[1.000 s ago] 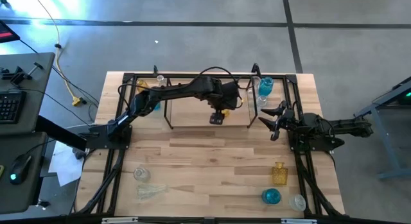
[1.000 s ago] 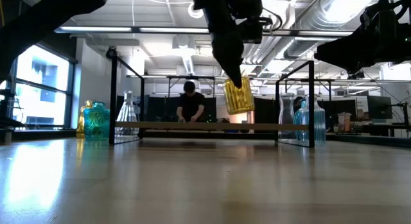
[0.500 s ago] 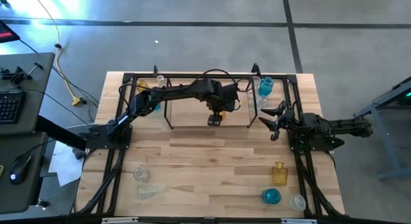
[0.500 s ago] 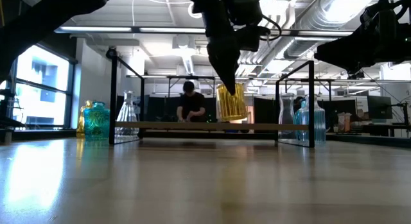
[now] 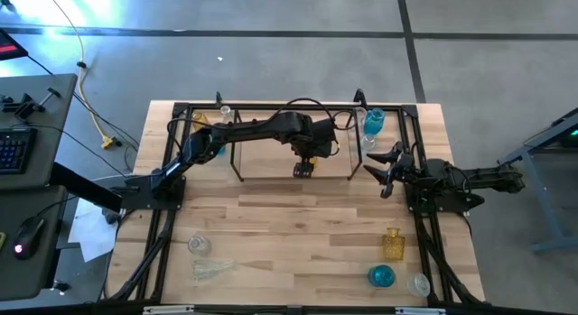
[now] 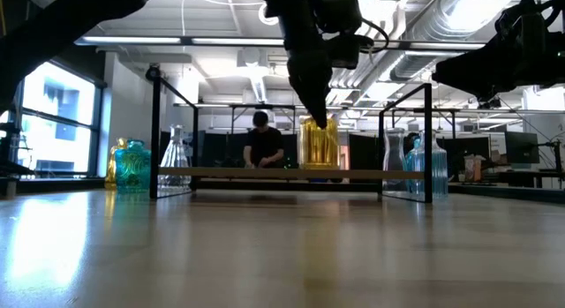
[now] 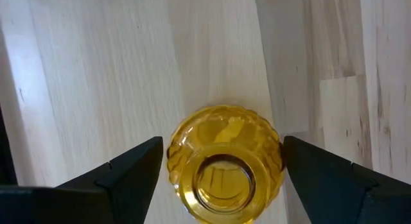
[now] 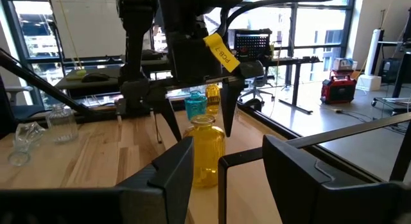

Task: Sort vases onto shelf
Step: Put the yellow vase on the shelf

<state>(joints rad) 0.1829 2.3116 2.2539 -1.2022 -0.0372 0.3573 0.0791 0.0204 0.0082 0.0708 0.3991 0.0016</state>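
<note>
My left gripper [image 5: 304, 168] reaches over the shelf [image 5: 262, 162], a black rod rack with a wooden floor, and points down at an amber vase [image 7: 225, 166]. The ribbed vase stands upright on the shelf floor [image 6: 221, 173] in the low view [image 6: 318, 147]. The right wrist view shows it [image 8: 204, 153] below the left arm. My right gripper [image 5: 384, 171] waits open just right of the shelf, its fingers [image 8: 173, 172] empty. My left gripper is letting go of the amber vase between its two widely spread fingers [image 7: 138, 163], one on each side of the round body [image 7: 176, 153]. The fingers come from above, pointing down. The vase is upright, with its base on the shelf floor.
Blue [image 5: 372, 123] and clear vases stand at the far right outside the shelf. Amber [image 5: 200, 121] and blue [image 5: 217, 148] ones stand at the far left. Near the front edge are clear vases [image 5: 199, 245], an amber one [image 5: 392, 244] and a blue one [image 5: 381, 277]. A person shows beyond the table [image 6: 262, 145].
My left gripper has come down over the shelf and shifted slightly toward the table's left. The amber vase, which hung tilted below the fingers a second ago, has swung upright and come down to the shelf floor.
</note>
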